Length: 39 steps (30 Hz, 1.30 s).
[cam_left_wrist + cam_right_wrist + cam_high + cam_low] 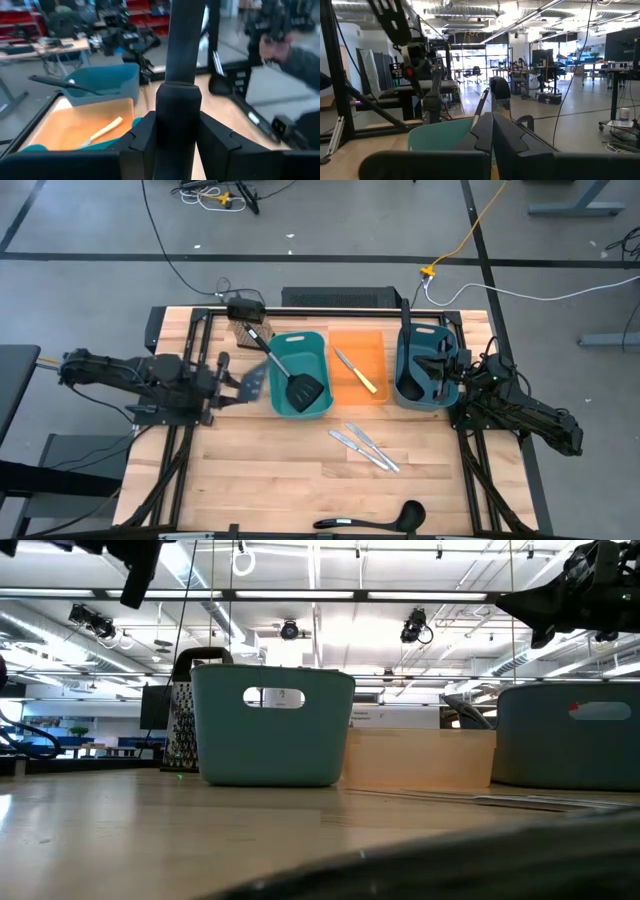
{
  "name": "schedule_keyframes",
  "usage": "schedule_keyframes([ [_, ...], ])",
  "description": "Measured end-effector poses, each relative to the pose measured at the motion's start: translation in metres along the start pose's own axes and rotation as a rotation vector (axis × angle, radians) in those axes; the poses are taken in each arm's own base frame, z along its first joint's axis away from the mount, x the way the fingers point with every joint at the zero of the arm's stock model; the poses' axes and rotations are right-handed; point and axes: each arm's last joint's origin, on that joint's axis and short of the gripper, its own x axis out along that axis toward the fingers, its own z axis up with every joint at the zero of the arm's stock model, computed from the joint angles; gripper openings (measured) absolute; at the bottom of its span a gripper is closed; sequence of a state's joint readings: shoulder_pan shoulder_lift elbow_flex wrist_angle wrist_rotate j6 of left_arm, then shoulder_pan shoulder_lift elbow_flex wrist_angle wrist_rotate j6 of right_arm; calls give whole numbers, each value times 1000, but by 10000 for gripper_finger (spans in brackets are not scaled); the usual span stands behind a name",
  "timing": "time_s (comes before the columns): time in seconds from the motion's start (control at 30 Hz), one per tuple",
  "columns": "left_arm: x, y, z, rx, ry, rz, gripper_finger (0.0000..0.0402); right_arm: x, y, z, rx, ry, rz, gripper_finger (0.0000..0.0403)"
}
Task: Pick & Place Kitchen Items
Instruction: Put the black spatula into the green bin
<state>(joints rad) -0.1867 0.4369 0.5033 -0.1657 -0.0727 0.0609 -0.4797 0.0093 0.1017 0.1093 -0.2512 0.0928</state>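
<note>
With our left gripper clamped on the black slotted spatula near the table's left edge, we should carry it level over the teal bin before releasing, while our right gripper waits shut and empty.

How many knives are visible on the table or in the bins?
3: a yellow-handled knife in the orange bin, and two silver knives side by side on the bare wood in front of it. More may be hidden inside the teal bins.

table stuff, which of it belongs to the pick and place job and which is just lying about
Job: spatula in the left pincer; spatula in teal bin; yellow-handled knife; two silver knives; ladle; box grater.

Lying about: cables on the floor.
</note>
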Motion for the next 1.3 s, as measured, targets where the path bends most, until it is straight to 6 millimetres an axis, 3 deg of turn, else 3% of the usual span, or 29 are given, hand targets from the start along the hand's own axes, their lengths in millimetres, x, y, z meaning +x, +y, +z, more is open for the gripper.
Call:
schedule_keyframes([
  [0.23,-9,0,-31,-52,-30,58,116,0,0,0,-4,0,0,13],
  [0.4,-9,1,-34,-53,-28,74,116,0,0,0,-3,0,0,13],
  [0.5,-11,2,-16,-18,-59,85,116,0,0,0,-2,0,0,13],
  [0.67,-10,8,36,153,-79,203,116,0,0,0,4,4,0,13],
  [0.9,22,19,88,452,306,514,116,0,0,-2,9,16,-2,13],
  [1.1,60,27,108,518,555,641,116,0,0,-2,5,17,-2,13],
  [1.3,90,38,100,620,800,713,116,0,0,-2,-2,17,-1,13],
])
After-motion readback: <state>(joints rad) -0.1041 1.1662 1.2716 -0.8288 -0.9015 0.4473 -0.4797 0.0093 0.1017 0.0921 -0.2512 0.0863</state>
